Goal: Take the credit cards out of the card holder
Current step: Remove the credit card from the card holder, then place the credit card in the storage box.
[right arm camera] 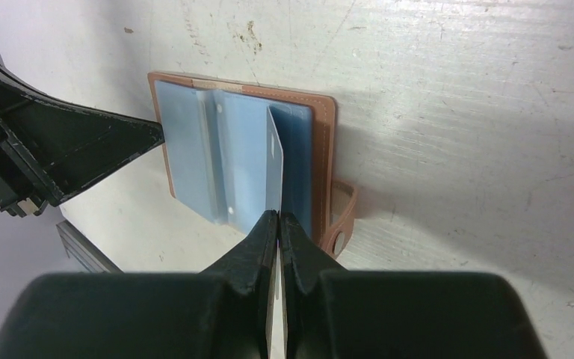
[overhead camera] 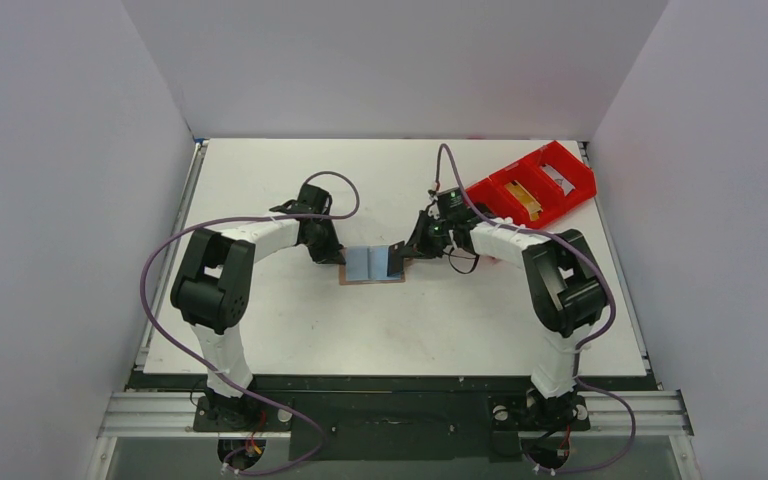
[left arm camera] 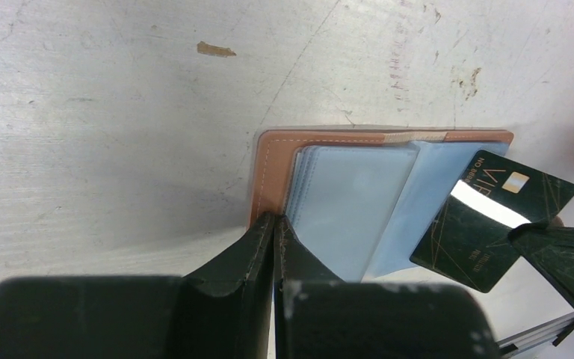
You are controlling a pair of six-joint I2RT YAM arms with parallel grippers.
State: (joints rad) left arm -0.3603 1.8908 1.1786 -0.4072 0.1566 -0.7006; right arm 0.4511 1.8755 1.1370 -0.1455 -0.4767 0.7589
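The tan-brown card holder (overhead camera: 370, 264) lies open on the table, pale blue sleeves up; it also shows in the left wrist view (left arm camera: 344, 202) and the right wrist view (right arm camera: 232, 149). My left gripper (overhead camera: 332, 255) is shut, its tips (left arm camera: 276, 222) on the holder's tan left border. My right gripper (overhead camera: 412, 250) is shut on a dark green credit card (left arm camera: 486, 224). It holds the card tilted over the holder's right half, clear of the sleeves. In the right wrist view the card (right arm camera: 275, 164) stands edge-on between my jaws (right arm camera: 279, 217). The holder's tab (right arm camera: 341, 217) lies beside them.
A red compartment tray (overhead camera: 582, 178) stands at the back right and holds a yellow card (overhead camera: 527, 200) and a grey one (overhead camera: 557, 178). White walls close in the table on three sides. Both arms' cables loop above the table.
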